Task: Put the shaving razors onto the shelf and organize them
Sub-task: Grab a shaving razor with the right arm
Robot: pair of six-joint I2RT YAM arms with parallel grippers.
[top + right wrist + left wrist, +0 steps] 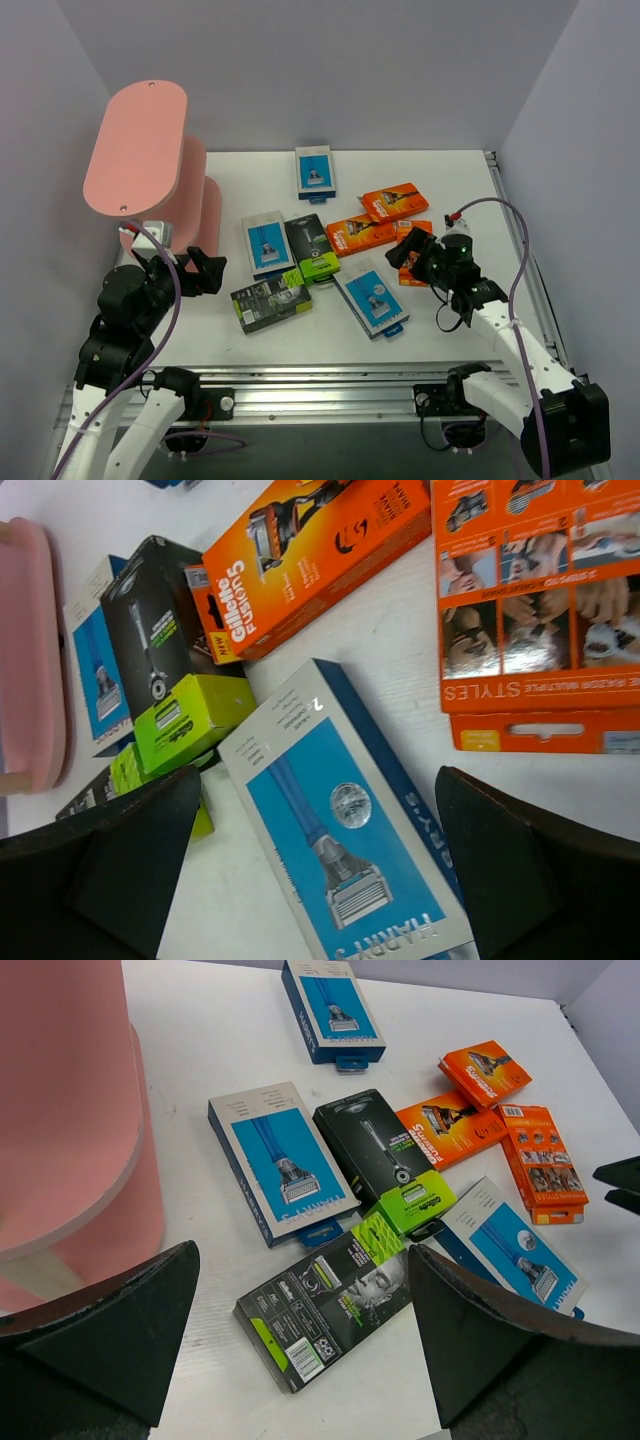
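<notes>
Both robot hands stand wide open and empty over a white worktop strewn with razor packs. The left hand hovers beside the foot of the pink shelf at far left. The right hand hangs over an orange pack at right. Two more orange packs lie just beyond it. One blue pack sits alone at the far side, while two black-and-green packs and two other blue packs cluster in the middle, all flat on the worktop.
</notes>
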